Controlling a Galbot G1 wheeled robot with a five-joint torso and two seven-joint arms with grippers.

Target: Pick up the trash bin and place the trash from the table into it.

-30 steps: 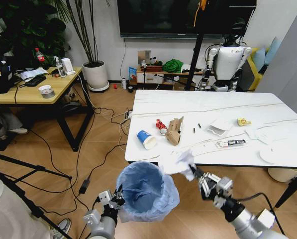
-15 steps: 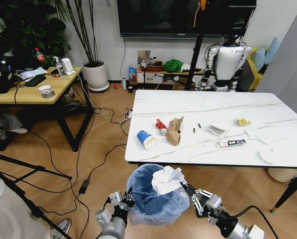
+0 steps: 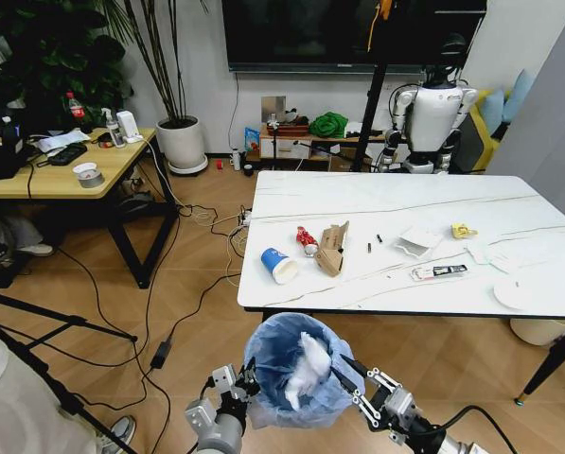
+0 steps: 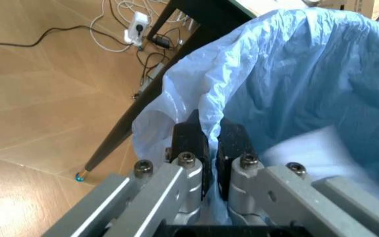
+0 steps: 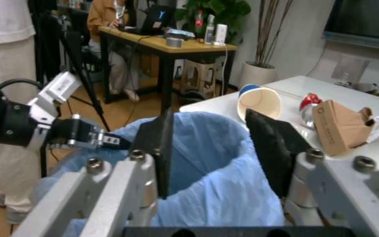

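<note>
A white marble-look tabletop [image 3: 396, 203] on slim black legs stands on a wood floor [image 3: 197, 312] strewn with cables, with a light-wood desk [image 3: 60, 170] off to the robot's left, a white plant pot [image 3: 182, 142] by the wall, a dark screen above a low shelf, and a white humanoid robot [image 3: 433, 118] standing behind the far edge. Litter lies scattered on the marble: a blue-and-white paper cup [image 3: 279, 265] on its side near the front left corner, a red wrapper [image 3: 307, 238] just beside a torn brown carton [image 3: 332, 249], crumpled white papers [image 3: 416, 240] toward the middle, a yellow scrap [image 3: 464, 231] farther right, and a white round disc [image 3: 516, 294] near the front right edge. In front of the tabletop, off the floor, hangs the trash bin [image 3: 301, 369], its crinkled light-blue bag spread over the rim; a wad of white crumpled paper [image 3: 309, 362] lies inside it. The left gripper [image 3: 233, 380] has its jaws clenched on the bag-covered rim on the robot's left side, the dark fingers [image 4: 191, 140] pinching the plastic in the left wrist view. The right gripper [image 3: 369, 397] sits at the bin's right rim with its jaws released and spread apart, nothing between them; in the right wrist view they frame the blue bag with the cup and carton beyond.
</note>
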